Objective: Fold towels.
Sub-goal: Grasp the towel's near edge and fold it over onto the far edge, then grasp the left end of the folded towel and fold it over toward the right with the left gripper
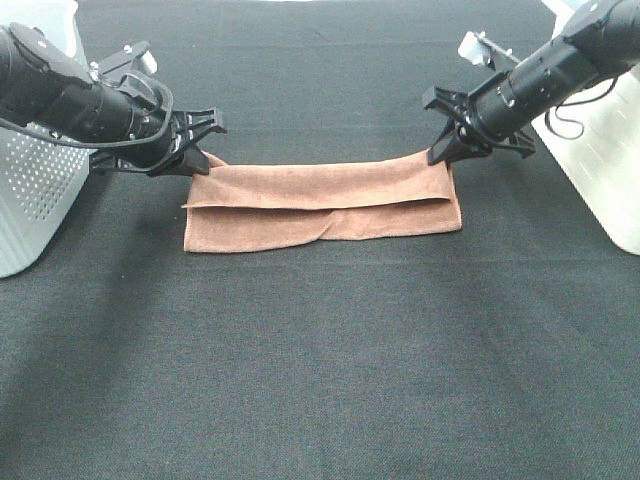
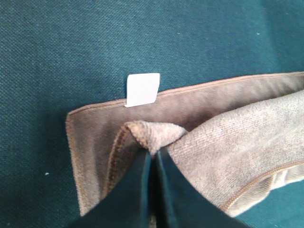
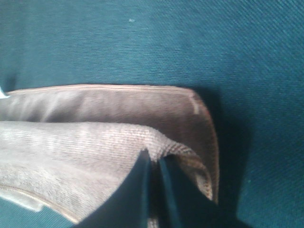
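Observation:
One reddish-brown towel (image 1: 320,205) lies on the black table as a long strip, its far half folded toward the front over the near half. My left gripper (image 1: 203,163) sits at the strip's far left corner and my right gripper (image 1: 446,155) at its far right corner. In the left wrist view the left gripper (image 2: 153,154) has its fingers nearly together, pinching a puckered ridge of towel (image 2: 237,137) beside the white tag (image 2: 142,89). In the right wrist view the right gripper (image 3: 154,159) pinches the upper layer of the towel (image 3: 95,109) with a thin gap between its fingers.
A white perforated basket (image 1: 30,200) stands at the left edge under the left arm. A white container (image 1: 600,170) stands at the right edge behind the right arm. Black cloth (image 1: 320,380) covers the table in front of the towel.

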`<act>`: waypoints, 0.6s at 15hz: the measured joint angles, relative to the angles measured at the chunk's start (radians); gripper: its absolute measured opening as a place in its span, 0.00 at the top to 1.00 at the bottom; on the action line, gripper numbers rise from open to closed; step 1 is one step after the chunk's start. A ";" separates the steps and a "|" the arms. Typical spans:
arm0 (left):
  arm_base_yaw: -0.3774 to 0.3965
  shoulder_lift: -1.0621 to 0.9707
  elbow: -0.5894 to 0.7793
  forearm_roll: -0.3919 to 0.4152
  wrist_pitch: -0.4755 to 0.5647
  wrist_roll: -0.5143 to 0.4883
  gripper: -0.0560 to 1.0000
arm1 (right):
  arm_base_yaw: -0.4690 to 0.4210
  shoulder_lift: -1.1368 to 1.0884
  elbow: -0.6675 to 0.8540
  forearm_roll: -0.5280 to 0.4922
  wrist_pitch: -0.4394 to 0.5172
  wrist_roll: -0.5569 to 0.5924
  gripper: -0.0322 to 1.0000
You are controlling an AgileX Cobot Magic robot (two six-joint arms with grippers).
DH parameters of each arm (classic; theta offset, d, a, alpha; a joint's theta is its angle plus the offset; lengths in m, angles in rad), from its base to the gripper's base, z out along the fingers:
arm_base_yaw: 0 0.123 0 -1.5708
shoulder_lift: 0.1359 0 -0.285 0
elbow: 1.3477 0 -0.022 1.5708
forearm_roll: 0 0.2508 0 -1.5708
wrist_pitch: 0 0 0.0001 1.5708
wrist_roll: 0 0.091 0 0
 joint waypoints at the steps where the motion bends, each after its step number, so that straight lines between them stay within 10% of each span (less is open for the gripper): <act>1: 0.000 0.000 0.000 0.000 0.000 0.000 0.89 | 0.000 0.000 0.000 0.000 0.000 0.000 0.83; 5: 0.000 0.008 0.000 0.000 -0.020 0.000 0.42 | 0.000 0.001 -0.001 0.033 0.022 0.004 0.23; 9: 0.000 0.008 0.000 0.075 -0.009 -0.025 0.22 | 0.000 -0.008 -0.001 -0.013 0.140 0.045 0.14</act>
